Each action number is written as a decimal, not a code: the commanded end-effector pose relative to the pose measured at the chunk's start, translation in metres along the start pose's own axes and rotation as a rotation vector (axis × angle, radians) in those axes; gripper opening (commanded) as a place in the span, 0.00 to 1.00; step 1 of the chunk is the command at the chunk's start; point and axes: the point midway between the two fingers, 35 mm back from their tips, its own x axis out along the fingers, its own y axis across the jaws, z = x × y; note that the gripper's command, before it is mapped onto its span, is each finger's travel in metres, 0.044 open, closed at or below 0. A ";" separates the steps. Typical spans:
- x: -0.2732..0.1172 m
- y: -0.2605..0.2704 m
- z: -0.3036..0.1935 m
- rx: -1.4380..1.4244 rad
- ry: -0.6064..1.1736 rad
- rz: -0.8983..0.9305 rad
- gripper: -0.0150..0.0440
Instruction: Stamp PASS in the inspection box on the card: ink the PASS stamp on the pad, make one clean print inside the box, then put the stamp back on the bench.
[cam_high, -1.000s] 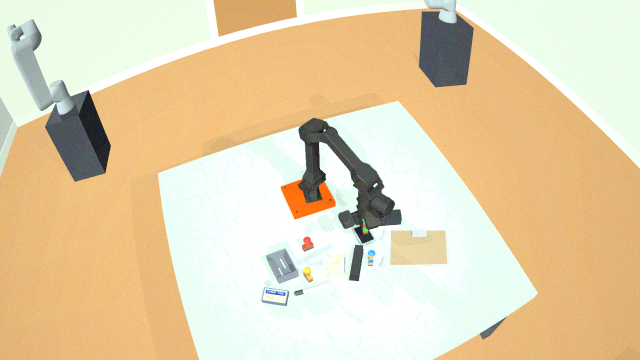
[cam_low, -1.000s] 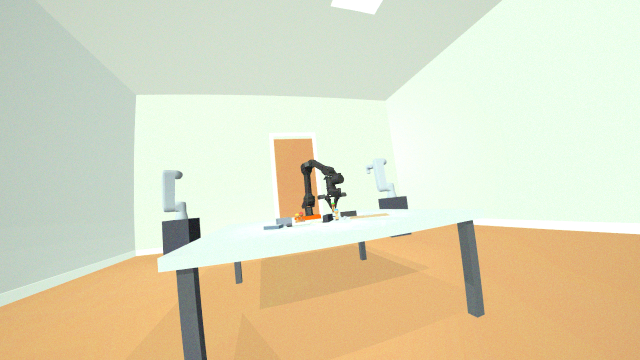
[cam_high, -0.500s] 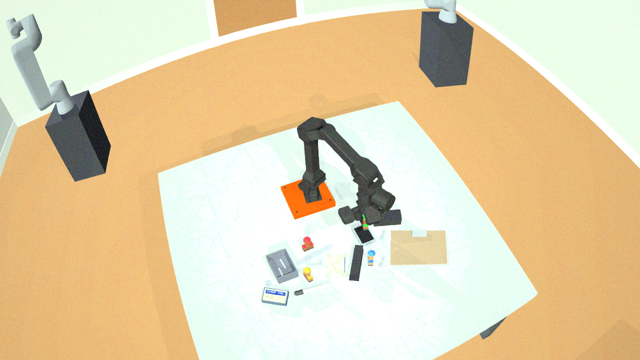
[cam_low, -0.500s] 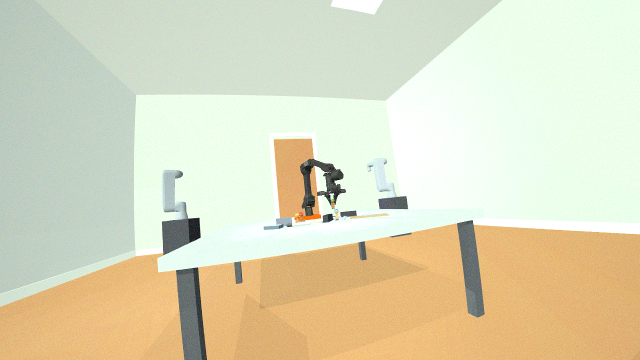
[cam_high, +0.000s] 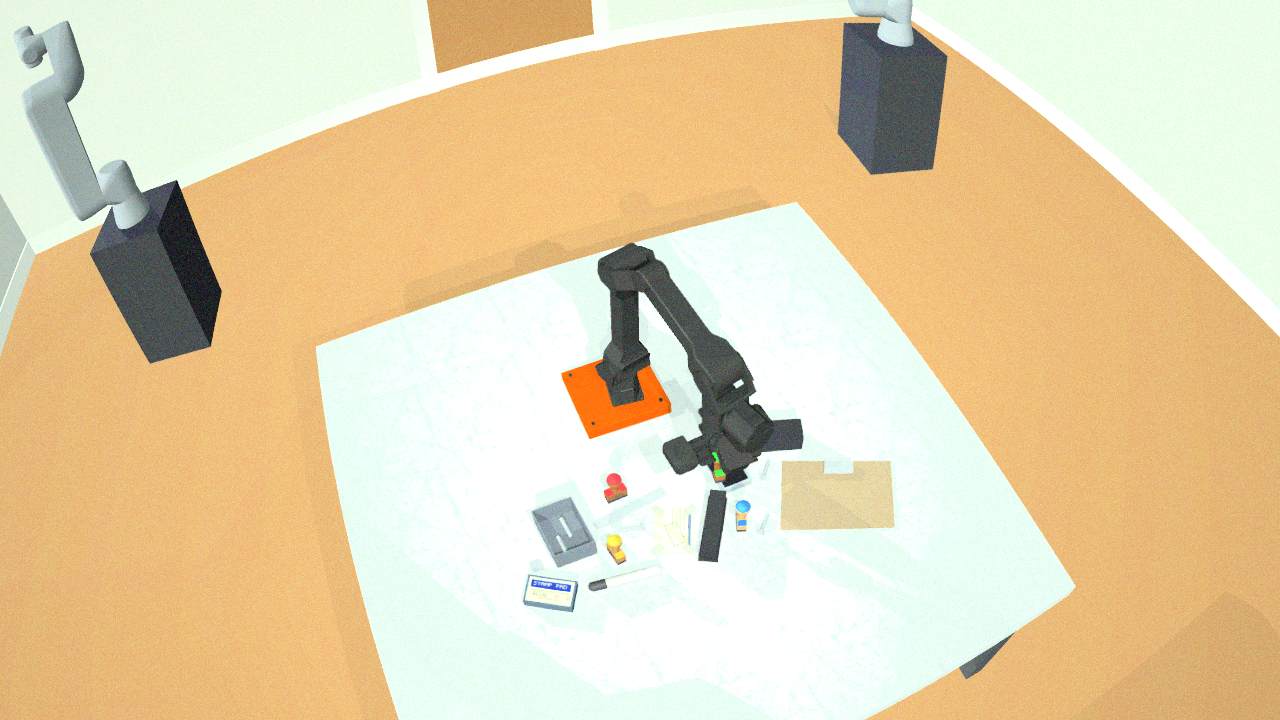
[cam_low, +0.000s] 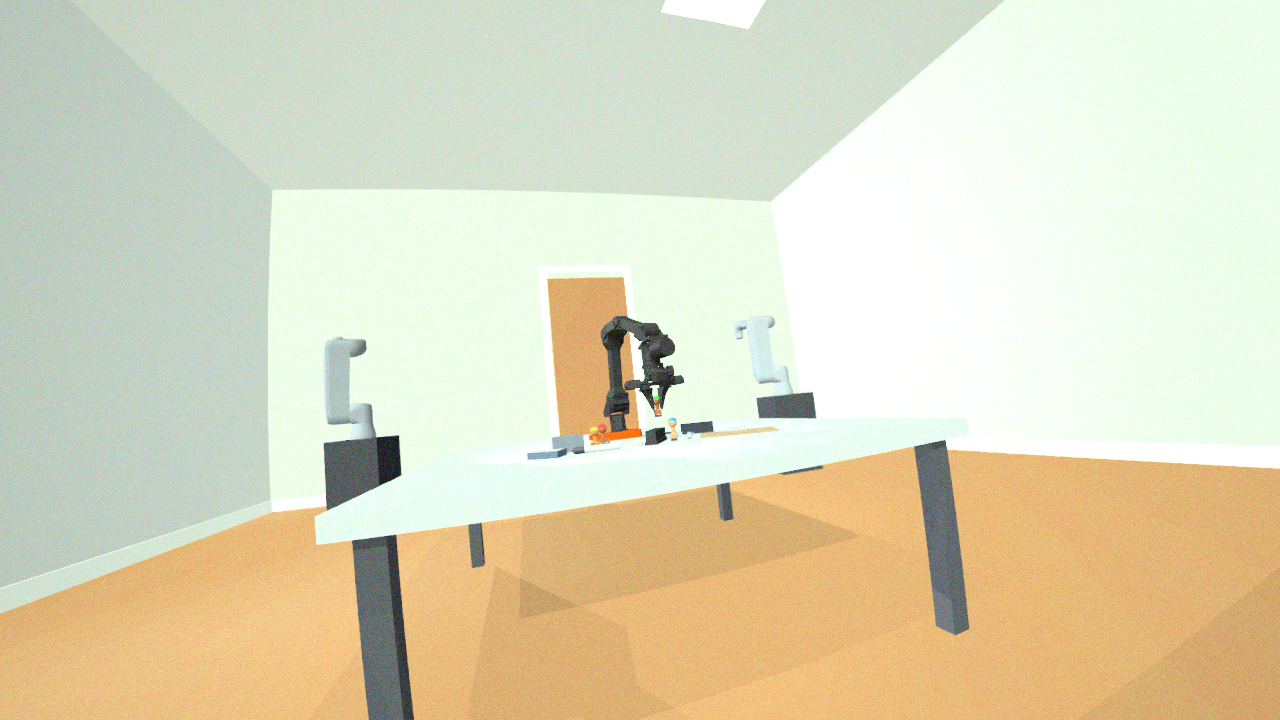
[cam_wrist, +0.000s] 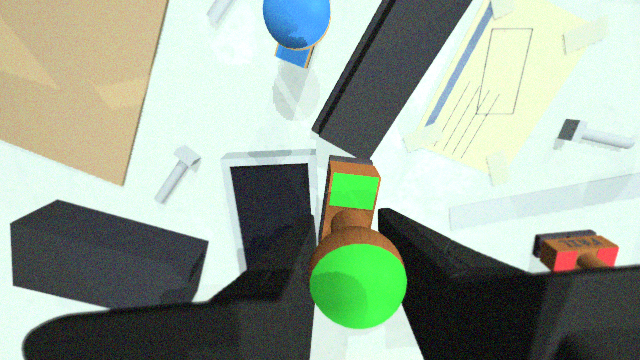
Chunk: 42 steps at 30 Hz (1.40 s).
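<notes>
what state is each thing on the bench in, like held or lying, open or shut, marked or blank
gripper: shut on the green stamp
green stamp: held, raised
ink pad: open
inspection box: blank
blue stamp: standing

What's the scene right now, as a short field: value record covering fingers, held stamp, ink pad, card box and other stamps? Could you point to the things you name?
fingers: shut on the green-topped stamp (cam_high: 718, 468) (cam_low: 657, 407) (cam_wrist: 357, 285)
held stamp: upright, raised off the bench
ink pad (cam_wrist: 272, 210): open, black, beside the held stamp in the wrist view
card (cam_high: 673, 530) (cam_wrist: 540, 95): taped at its corners
card box: no print visible
other stamps: blue (cam_high: 742, 515) (cam_low: 673, 428) (cam_wrist: 296, 22), red (cam_high: 614, 488) (cam_wrist: 577, 250), yellow (cam_high: 615, 548), all standing on the bench
</notes>
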 end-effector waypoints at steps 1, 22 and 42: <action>0.000 -0.023 0.013 -0.031 0.005 -0.006 0.25; 0.001 -0.105 0.042 -0.124 0.006 -0.012 0.25; 0.014 -0.106 0.043 -0.124 0.004 -0.011 0.25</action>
